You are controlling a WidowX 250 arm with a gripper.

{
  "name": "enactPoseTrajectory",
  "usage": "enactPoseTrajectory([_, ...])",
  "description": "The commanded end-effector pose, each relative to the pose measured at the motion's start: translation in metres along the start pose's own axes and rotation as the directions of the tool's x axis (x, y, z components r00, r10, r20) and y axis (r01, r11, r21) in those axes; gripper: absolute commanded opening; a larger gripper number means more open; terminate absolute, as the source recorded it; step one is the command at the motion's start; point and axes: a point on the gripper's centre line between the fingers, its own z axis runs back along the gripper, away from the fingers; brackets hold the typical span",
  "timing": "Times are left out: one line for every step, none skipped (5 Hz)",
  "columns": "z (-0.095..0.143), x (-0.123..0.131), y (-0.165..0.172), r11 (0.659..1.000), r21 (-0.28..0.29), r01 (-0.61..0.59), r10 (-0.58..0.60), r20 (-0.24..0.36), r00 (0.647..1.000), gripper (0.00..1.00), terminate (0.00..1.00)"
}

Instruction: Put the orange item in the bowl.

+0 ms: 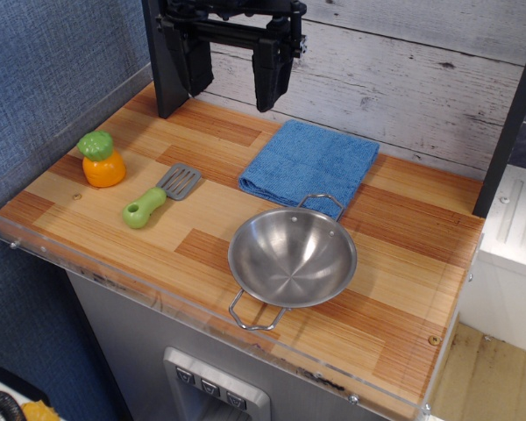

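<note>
The orange toy fruit (103,163) with a bumpy green top sits on the wooden counter at the far left. The stainless-steel bowl (292,257) with two wire loop handles stands empty near the front middle. My gripper (232,81) hangs high at the back, above the counter's rear edge. Its two black fingers are spread wide apart and hold nothing. It is far from both the fruit and the bowl.
A green-handled grey spatula (159,196) lies between the fruit and the bowl. A folded blue cloth (309,162) lies behind the bowl. A clear plastic lip (114,263) runs along the front and left edges. A white appliance (515,232) stands at the right.
</note>
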Motion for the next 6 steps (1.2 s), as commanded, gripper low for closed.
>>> enactPoseTrajectory([0.0,0.0,0.0,1.0,0.0,0.0,0.0,0.0,1.0,1.0,0.0])
enactPoseTrajectory([0.004,0.0,0.026,0.998,-0.056,-0.015,0.015,0.008,1.0,1.0,0.0])
enactPoseTrajectory([0.006,-0.002,0.048,0.997,-0.072,-0.035,0.04,0.064,0.997,1.0,0.0])
enactPoseTrajectory([0.011,-0.005,0.082,0.998,-0.034,-0.048,0.052,0.125,0.991,1.0,0.0])
enactPoseTrajectory([0.009,0.0,0.111,0.997,0.014,-0.076,0.074,0.127,0.989,1.0,0.0])
enactPoseTrajectory([-0.006,0.011,0.139,0.994,0.087,-0.069,0.06,0.103,0.993,1.0,0.0])
